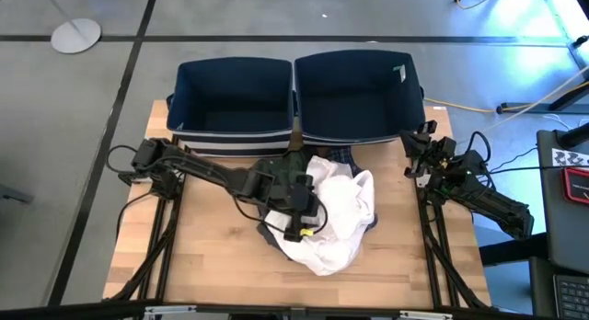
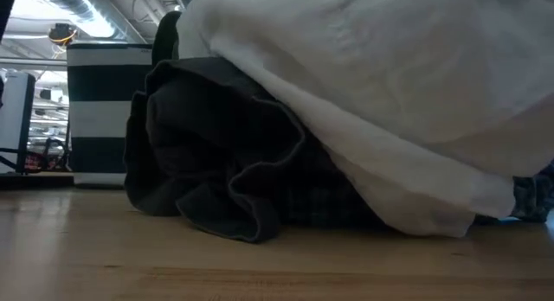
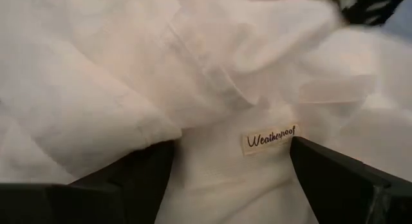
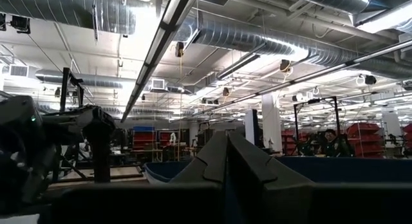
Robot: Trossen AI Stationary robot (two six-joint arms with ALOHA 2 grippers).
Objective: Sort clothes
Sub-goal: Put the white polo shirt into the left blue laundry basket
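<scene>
Left end effector [image 1: 308, 219] sits low over the heap of clothes at the centre of the worktop [image 1: 212, 265], its fingers [image 3: 335, 179] spread wide on either side of a fold of the white garment [image 1: 340, 219]; a small label on that fabric lies between them in the left wrist view. The fingers are not pinching anything yet, so the first pick looks to be only at the approach stage.

From the low view, the dark grey garment [image 2: 216, 154] is bunched beneath the white one, with the plaid shirt [image 2: 325, 201] showing under both. A sliver of dark cloth at the heap's 12 o'clock edge may be the green garment, though I cannot tell for sure.

Right end effector [image 1: 425, 153] waits at the worktop's 3 o'clock edge, its fingers pressed together and holding nothing.

Farther off, at 12 o'clock, the left bin [image 1: 235, 95] and the right bin [image 1: 359, 90] stand side by side with no garment visible inside. As I judge it, nothing is sorted so far and all the clothes remain to be moved.
</scene>
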